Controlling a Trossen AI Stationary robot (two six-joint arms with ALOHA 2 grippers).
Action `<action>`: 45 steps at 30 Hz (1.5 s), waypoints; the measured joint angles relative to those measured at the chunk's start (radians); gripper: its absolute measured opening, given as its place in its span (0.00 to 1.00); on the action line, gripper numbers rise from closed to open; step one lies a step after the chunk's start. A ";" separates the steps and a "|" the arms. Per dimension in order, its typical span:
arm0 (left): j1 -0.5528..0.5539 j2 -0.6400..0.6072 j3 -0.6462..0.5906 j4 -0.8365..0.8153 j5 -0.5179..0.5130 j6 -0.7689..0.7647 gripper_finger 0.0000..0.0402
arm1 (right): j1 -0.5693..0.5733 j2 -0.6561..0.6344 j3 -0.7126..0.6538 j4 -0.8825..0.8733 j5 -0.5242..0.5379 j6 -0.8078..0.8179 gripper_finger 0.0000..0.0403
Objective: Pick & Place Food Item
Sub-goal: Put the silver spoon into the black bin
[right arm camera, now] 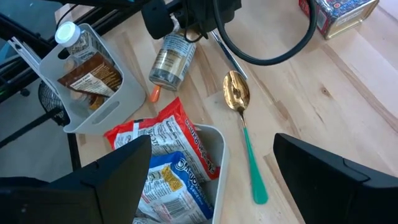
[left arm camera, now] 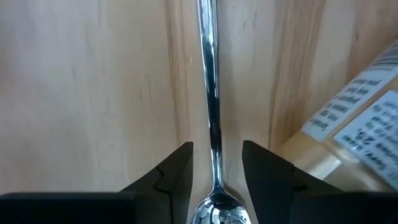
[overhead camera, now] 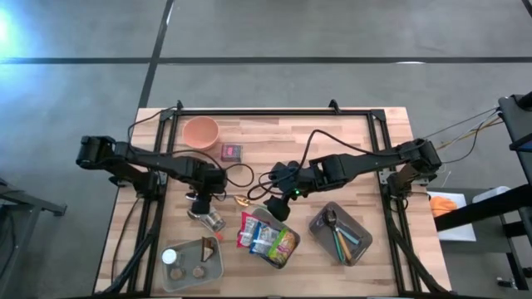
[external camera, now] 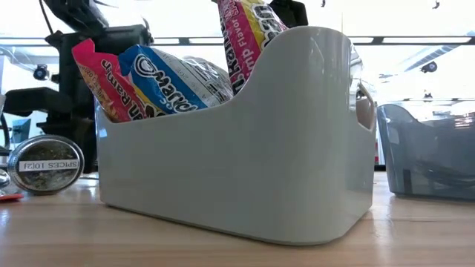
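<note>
I'm seeing the left gripper (left arm camera: 216, 180) down at the bench (left arm camera: 81, 93), fingers straddling a metal spoon (left arm camera: 208, 93), not visibly clamping; the right gripper (right arm camera: 211, 180) is hovering with fingers apart over the snack bin (right arm camera: 217, 155).

My table (overhead camera: 349, 141): light wood slats, black frame at edges. On it I see orange bowl (overhead camera: 201, 130), small red box (overhead camera: 232, 152), spice jar (overhead camera: 209, 218) on its side, gold spoon with green handle (right arm camera: 244, 134), metal spoon (left arm camera: 210, 118), white snack bin (overhead camera: 270, 241), two grey trays (overhead camera: 342, 234).
</note>
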State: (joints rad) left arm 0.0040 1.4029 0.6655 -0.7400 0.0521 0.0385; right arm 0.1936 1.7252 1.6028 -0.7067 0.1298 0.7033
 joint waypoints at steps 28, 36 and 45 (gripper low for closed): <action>0.000 -0.003 -0.078 0.094 -0.037 0.008 0.02 | 0.000 0.000 0.000 0.000 -0.002 0.001 0.83; 0.001 0.003 -0.005 0.015 -0.052 -0.021 0.01 | 0.008 0.000 0.000 0.000 -0.006 -0.030 0.83; 0.004 0.002 0.182 -0.108 0.120 -0.090 0.00 | 0.030 0.000 0.000 0.001 0.001 -0.238 0.83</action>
State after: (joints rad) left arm 0.0083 1.4052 0.8477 -0.8478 0.1722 -0.0513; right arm 0.2237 1.7252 1.6028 -0.7061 0.1307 0.4649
